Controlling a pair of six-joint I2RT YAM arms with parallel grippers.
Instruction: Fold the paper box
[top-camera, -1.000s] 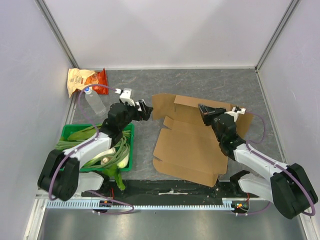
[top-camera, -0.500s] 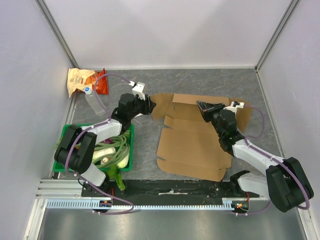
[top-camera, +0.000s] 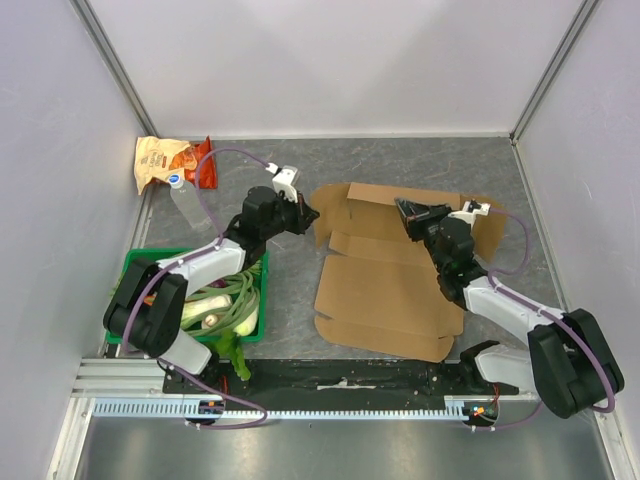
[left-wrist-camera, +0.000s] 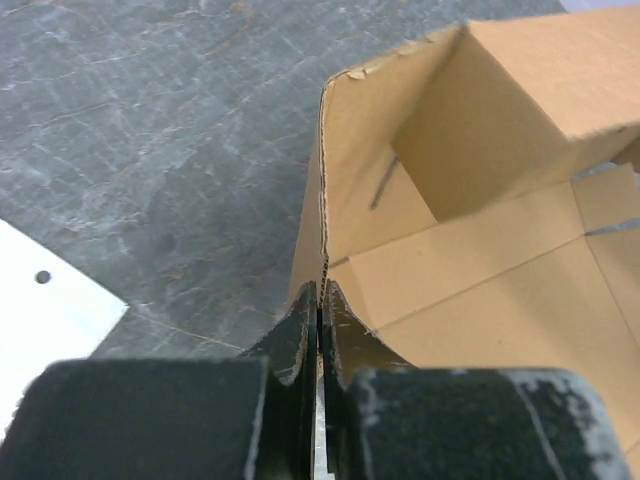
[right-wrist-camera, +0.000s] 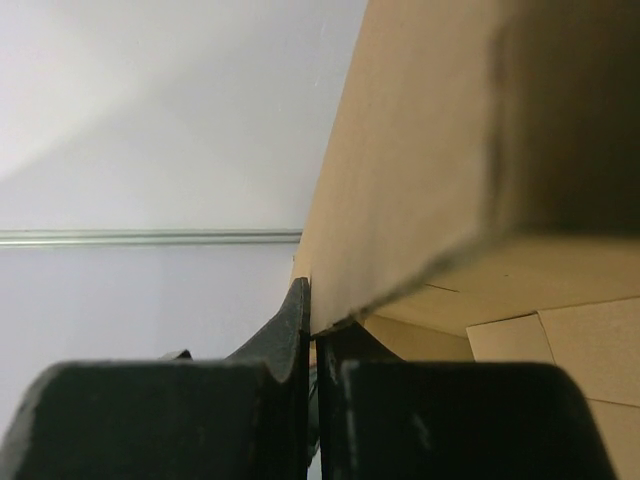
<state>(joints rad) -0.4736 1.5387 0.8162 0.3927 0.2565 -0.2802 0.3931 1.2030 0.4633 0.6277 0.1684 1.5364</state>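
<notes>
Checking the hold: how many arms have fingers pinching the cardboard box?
2: left fingers on the cardboard box, at its upright left wall; right fingers on its far flap.

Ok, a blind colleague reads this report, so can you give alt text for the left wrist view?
The left gripper is shut on the raised side edge of the cardboard box, seen close up. Grey table lies to the left, with a corner of a white card at the frame's edge.
</notes>
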